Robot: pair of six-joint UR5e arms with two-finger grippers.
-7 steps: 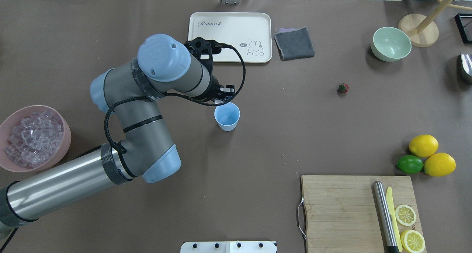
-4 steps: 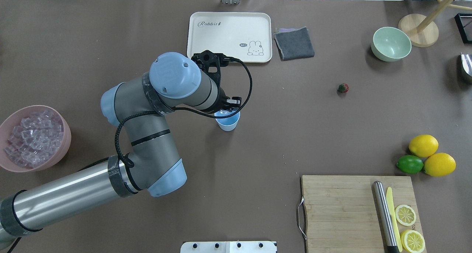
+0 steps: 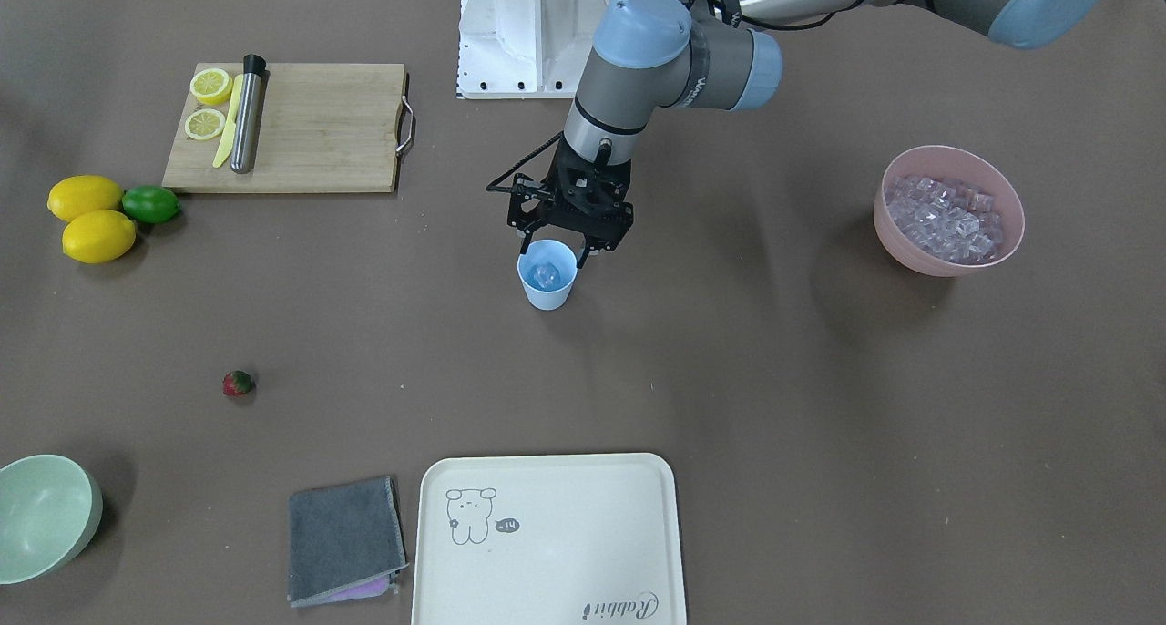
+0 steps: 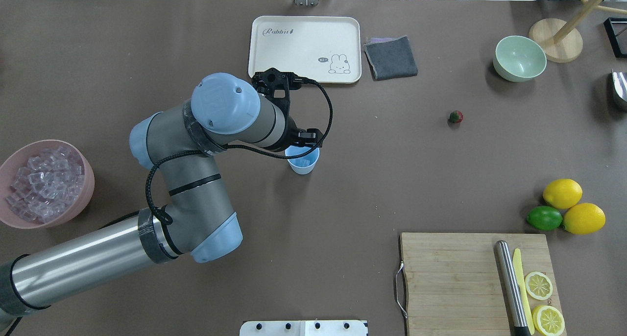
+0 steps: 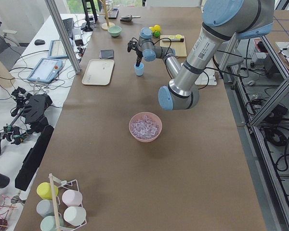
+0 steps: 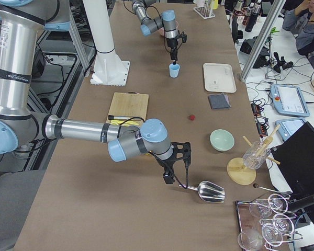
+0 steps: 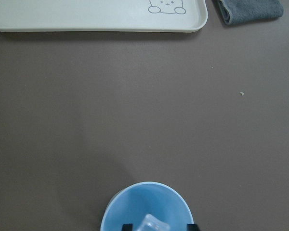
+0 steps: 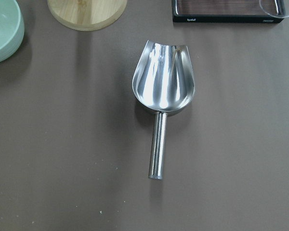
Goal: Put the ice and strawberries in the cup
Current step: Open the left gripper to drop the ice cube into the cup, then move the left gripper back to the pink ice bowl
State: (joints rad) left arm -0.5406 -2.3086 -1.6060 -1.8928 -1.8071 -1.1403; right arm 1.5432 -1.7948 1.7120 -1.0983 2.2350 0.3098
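Ice (image 3: 547, 276): one clear cube lies low inside the cup (image 3: 549, 301). The rest of the stock is heaped in the pink bowl (image 3: 949, 266), well apart on the robot's left. The cup stands upright near mid-table, mouth up, long axis vertical. The left gripper (image 3: 555, 248) hangs straight over the mouth with its jaws apart, one finger to either side of the rim. In the wrist view the cube sits between the two tips, and I judge it is not pinched. The strawberry (image 3: 238, 384) lies on the bare table, well apart from the cup on the robot's right. It is too small for me to read which way its green top points. My reading of progress: the ice step has begun with one cube in, and the strawberry step has not begun. The right gripper (image 6: 170, 177) hangs over a steel scoop (image 8: 164, 91) at the far end. I cannot tell whether it is open or closed.
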